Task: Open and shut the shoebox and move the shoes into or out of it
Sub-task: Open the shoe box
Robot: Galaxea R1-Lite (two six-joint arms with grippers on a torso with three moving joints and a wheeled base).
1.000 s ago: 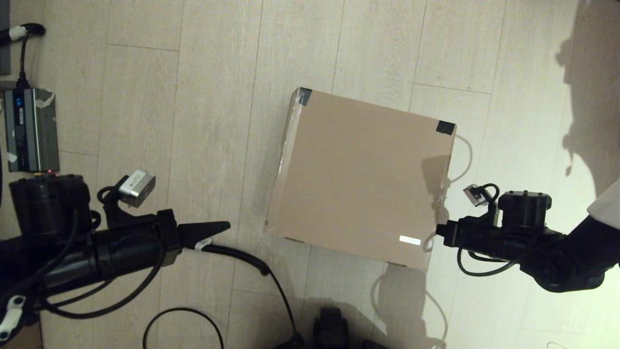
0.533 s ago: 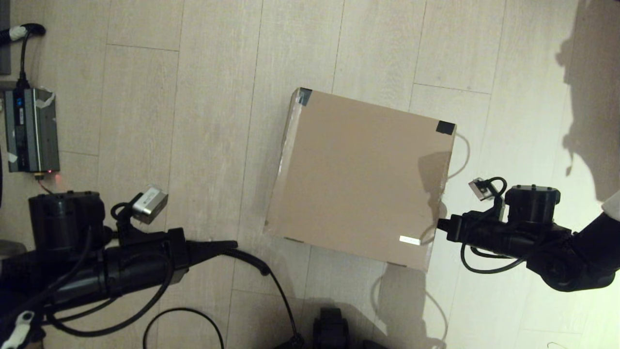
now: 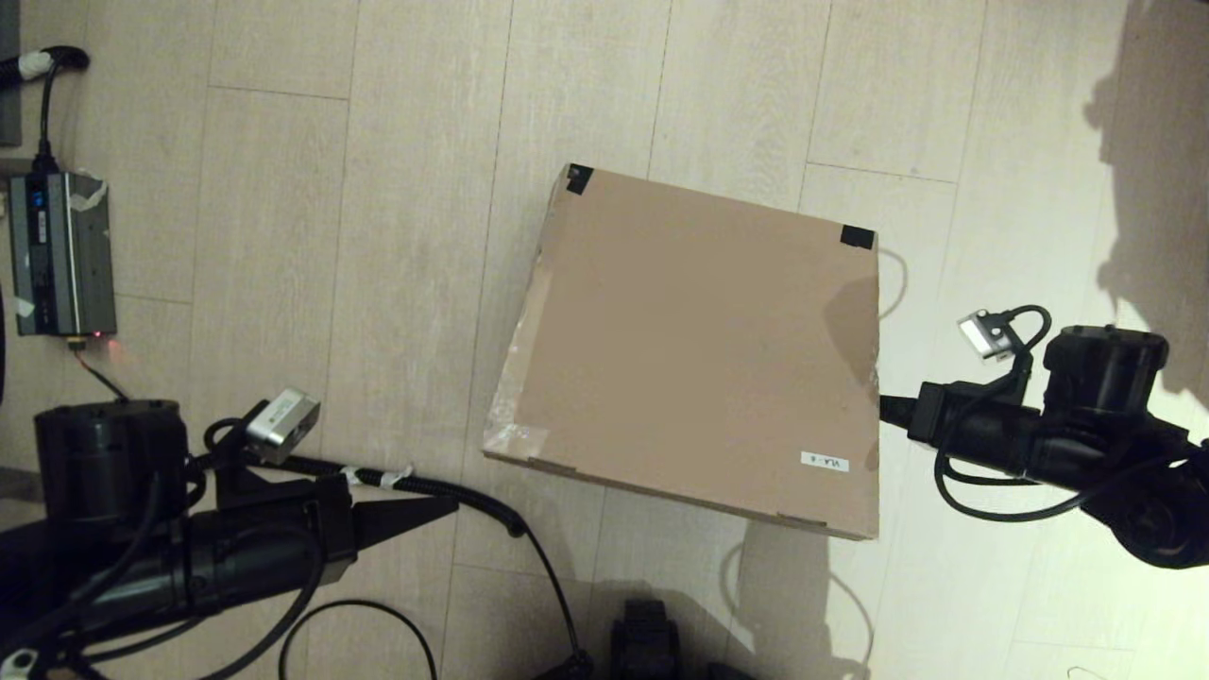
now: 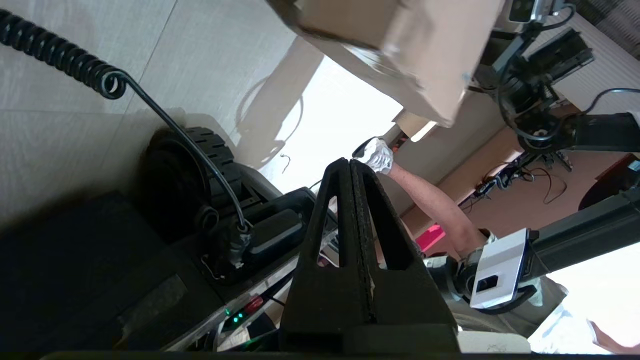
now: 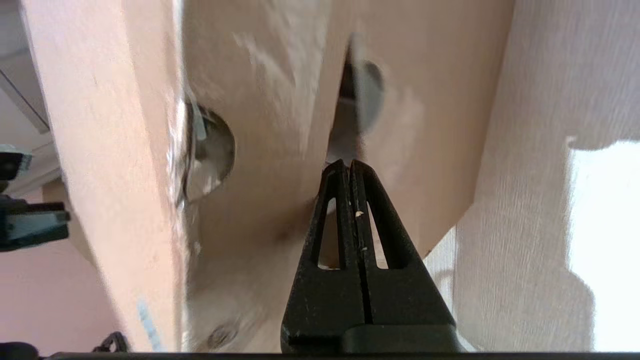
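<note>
The brown cardboard shoebox (image 3: 699, 340) sits on the floor in the middle, with black tape on its two far corners and a small white label (image 3: 825, 462) near the front right. Its lid is raised along the right side. My right gripper (image 3: 883, 406) is shut, its tip under the lid's right edge. In the right wrist view the shut tips (image 5: 348, 162) sit at the gap between the lid's flap and the shoebox (image 5: 260, 100) wall. My left gripper (image 3: 444, 510) is shut and empty, to the left of the box. The shoes are hidden.
A grey power unit (image 3: 59, 253) with cables lies at far left. A coiled black cable (image 3: 472, 496) runs along the floor beside the left gripper. A person's arm and white glove (image 4: 377, 152) show in the left wrist view. The robot base (image 3: 647, 642) is at the bottom.
The right gripper has moved up and to the right, and the lid's right side has lifted with it. The left arm has drawn back toward the robot.
</note>
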